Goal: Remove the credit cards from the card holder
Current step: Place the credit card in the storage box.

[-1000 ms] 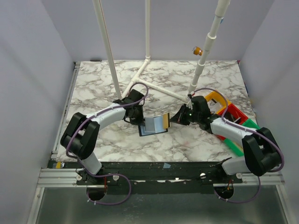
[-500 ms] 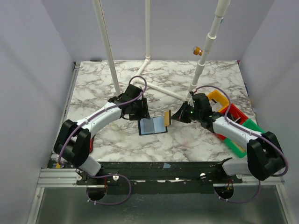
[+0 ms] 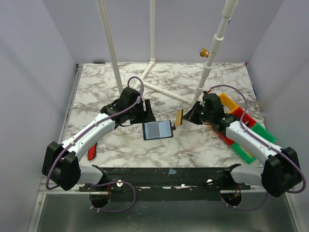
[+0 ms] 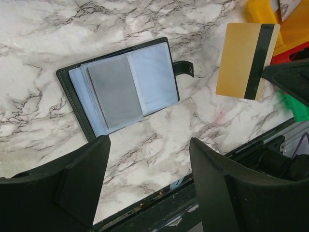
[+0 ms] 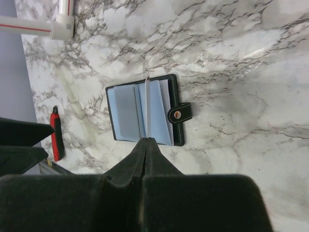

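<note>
The left pincer [image 3: 147,111] was spread and gripped nothing, hovering just behind the card holder [image 3: 158,130], not touching. The card holder lay open flat on the marble bench [image 3: 96,92]: black cover, pale blue sleeves, a grey card [image 4: 115,92] in one sleeve, tab pointing right. Just right of it, off the bench, the right pincer [image 3: 186,117] pinched the gold card [image 3: 179,117] with its black stripe.

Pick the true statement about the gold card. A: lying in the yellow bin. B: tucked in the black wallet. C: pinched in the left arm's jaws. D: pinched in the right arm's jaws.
D: the right jaws pinch the gold card, apart from the open card holder.
</note>
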Controlling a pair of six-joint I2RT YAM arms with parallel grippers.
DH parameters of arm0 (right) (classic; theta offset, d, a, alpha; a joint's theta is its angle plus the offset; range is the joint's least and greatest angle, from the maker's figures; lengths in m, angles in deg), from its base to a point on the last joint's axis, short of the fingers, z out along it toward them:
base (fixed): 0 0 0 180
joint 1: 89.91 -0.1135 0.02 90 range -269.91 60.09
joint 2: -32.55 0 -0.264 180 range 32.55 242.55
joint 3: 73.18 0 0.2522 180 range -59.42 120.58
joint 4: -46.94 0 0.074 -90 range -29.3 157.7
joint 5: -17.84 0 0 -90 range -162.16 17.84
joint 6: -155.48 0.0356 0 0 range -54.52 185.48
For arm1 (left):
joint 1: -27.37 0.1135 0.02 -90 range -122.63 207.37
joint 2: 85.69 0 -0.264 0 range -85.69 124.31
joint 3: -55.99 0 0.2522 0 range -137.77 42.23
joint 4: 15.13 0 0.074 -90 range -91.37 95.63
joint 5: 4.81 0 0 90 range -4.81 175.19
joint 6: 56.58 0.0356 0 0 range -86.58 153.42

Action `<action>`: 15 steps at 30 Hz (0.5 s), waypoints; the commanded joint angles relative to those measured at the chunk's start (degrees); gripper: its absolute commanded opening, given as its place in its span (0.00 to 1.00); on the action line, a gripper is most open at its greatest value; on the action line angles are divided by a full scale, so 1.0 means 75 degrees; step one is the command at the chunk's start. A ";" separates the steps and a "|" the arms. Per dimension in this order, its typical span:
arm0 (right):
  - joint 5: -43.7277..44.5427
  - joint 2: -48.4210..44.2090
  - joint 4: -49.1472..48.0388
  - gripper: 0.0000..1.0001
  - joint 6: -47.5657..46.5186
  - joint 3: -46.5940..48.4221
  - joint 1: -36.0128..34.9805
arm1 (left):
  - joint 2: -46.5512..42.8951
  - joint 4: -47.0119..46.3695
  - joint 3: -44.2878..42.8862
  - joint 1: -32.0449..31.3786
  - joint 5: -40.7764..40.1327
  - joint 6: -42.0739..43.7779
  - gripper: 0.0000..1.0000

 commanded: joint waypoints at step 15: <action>0.3418 -0.1081 0.3823 0.01 0.0483 0.1577 0.0238 | -0.0839 0.0348 0.0141 -0.0025 0.0692 0.0469 0.69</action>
